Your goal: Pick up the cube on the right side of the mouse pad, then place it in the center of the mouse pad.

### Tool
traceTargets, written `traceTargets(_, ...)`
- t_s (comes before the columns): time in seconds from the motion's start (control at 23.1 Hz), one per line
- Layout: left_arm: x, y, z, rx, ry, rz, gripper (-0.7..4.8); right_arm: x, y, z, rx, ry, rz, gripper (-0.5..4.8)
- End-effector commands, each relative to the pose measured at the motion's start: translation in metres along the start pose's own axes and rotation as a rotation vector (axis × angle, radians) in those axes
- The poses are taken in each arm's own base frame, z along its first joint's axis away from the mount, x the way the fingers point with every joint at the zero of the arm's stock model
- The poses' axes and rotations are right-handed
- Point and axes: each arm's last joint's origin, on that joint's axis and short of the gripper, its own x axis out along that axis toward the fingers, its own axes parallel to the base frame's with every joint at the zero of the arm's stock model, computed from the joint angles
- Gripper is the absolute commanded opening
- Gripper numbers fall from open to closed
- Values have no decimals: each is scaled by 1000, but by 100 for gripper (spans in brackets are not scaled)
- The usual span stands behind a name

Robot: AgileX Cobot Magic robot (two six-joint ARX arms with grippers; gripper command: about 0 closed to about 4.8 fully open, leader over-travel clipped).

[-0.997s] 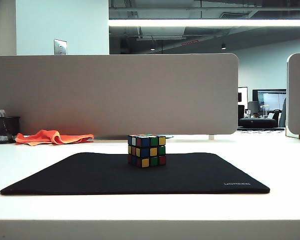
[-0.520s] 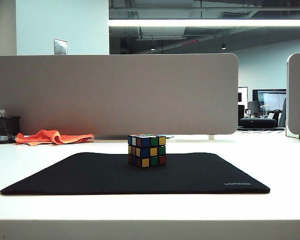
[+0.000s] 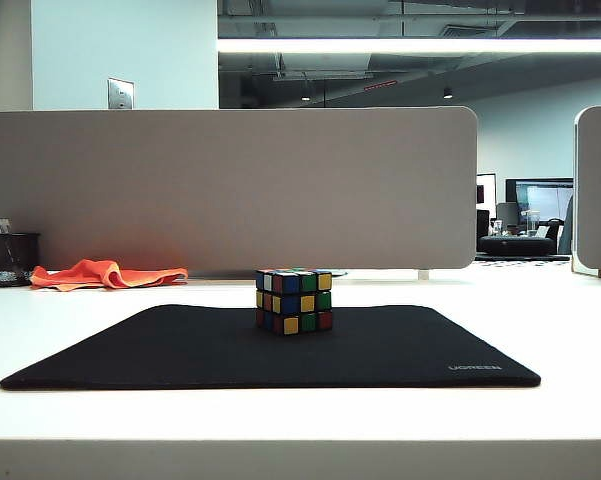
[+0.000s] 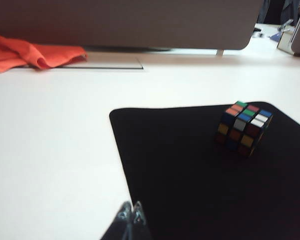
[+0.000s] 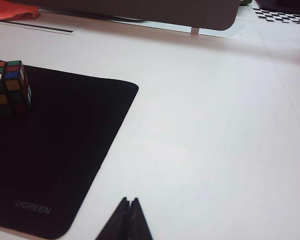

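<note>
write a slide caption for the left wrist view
Left wrist view: shut left pincer over the mouse pad edge, cube resting on the pad.

The mouse pad point(image 3: 180, 350) looked like matt black fabric. The cube point(image 3: 294, 300) at its centre was glossy plastic with shiny stickers. The table point(image 3: 540, 320) was smooth, satin white. At ten o'clock lay a soft, crumpled orange cloth point(image 3: 105, 273) beside a black mesh pen cup point(image 3: 12, 259).
</note>
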Motion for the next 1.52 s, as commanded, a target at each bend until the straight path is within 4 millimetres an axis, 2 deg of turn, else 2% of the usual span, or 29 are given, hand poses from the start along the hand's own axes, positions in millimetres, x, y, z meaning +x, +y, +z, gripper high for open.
traceTargets(0.04, 0, 0, 0, -3, 8, 0, -6, 0, 0, 2, 3, -15, 9, -1)
traceTargets(0.95, 0, 2, 0, -3, 8, 13, -6, -3, -6, 1, 24, -51, -45, -1)
traceTargets(1.08, -1, 6, 1, -7, 3, 62, -6, 3, -8, -12, 20, -7, -92, -1)
traceTargets(1.52, -3, 20, 2, -20, -10, 210, -6, 4, -23, -12, 53, -15, -249, -1)
